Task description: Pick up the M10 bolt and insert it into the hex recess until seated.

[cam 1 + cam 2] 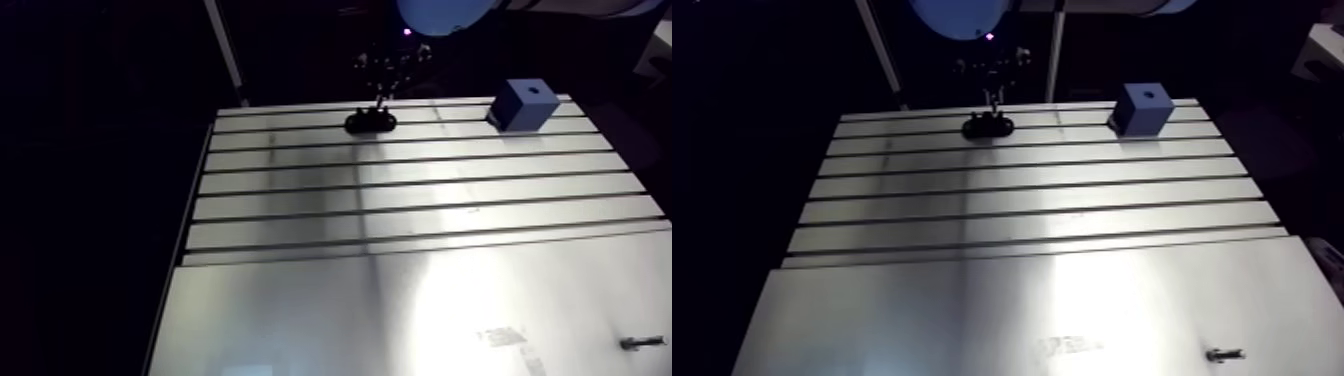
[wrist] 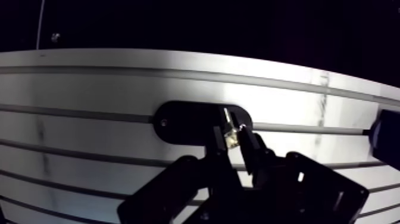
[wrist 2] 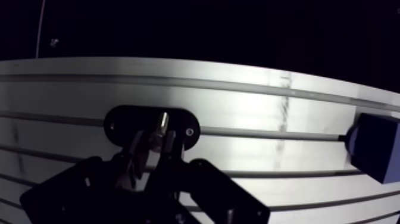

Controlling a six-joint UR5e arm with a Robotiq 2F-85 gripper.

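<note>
Two fingers (image 2: 253,149) of the gripper (image 2: 232,128) were seen clamped on a bright metal bolt (image 2: 230,136), which was pinched between their tips (only its shiny part could be made out). The bolt was held over a black oval fixture (image 2: 178,122), toward one rounded end of it; whether it touched the fixture could not be told. In the arm view, the fixture was found on the slotted table (image 1: 400,200) near the far edge, at about 12 o'clock. A blue block (image 1: 527,103) with a dark hole in its top was seen at 3 o'clock from the fixture, well apart. A small metal fastener (image 1: 643,342) was seen lying on the smooth plate at about 4 o'clock.
</note>
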